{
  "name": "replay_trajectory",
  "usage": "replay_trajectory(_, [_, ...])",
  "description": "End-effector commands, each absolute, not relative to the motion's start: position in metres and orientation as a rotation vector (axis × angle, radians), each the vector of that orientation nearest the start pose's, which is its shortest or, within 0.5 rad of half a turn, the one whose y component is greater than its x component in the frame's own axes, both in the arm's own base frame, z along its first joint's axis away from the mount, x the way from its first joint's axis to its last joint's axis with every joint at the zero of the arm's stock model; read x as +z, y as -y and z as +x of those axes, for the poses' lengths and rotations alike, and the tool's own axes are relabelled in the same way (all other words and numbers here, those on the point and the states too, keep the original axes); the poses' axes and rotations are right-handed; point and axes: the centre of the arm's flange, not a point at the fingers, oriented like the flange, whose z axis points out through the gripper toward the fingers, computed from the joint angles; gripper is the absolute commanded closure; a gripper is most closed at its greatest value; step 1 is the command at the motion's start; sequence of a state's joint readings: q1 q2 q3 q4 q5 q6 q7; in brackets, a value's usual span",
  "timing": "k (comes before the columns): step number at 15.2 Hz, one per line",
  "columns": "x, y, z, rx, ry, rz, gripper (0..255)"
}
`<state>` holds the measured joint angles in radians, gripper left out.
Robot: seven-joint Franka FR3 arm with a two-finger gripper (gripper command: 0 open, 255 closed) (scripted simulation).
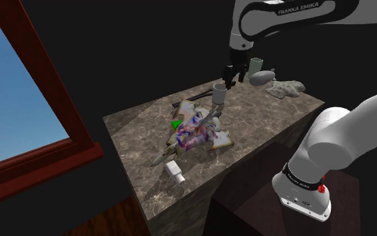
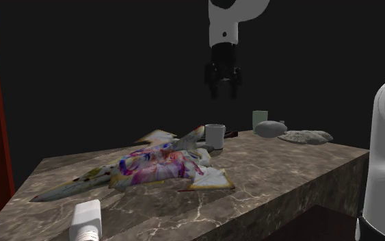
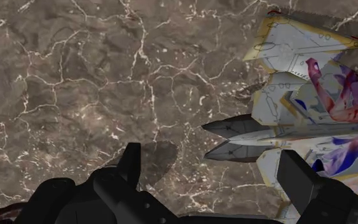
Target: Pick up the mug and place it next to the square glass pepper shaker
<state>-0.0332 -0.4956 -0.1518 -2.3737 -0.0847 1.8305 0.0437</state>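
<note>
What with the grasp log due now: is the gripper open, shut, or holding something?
Gripper: open, fingers apart, holding nothing; the mug stands on the table.

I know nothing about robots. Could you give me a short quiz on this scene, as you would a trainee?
1. True or false: the gripper is holding the mug.
2. Which thing lies on the marble counter near the mug? A) a colourful toy plane B) a banana C) a book
3. Fill in: in the wrist view the two black fingers stand ____, with nothing between them.

Key
1. False: the gripper hangs above the mug, clear of it.
2. A
3. apart
</note>
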Motion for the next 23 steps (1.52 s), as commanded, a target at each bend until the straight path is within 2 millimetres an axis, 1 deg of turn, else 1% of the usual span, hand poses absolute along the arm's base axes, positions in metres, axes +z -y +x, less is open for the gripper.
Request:
replay_trajectory(1, [0.483, 0.097, 0.409, 0.074, -0.302, -3.141, 0])
replay_trajectory(14, [0.393, 0.179, 0.521, 0.032, -0.383, -3.184, 0])
replay_trajectory(15, [0.388, 0.183, 0.527, 0.030, -0.387, -3.186, 0])
replay_trajectory(23, [0.349, 0.186, 0.526, 0.030, -0.387, -3.186, 0])
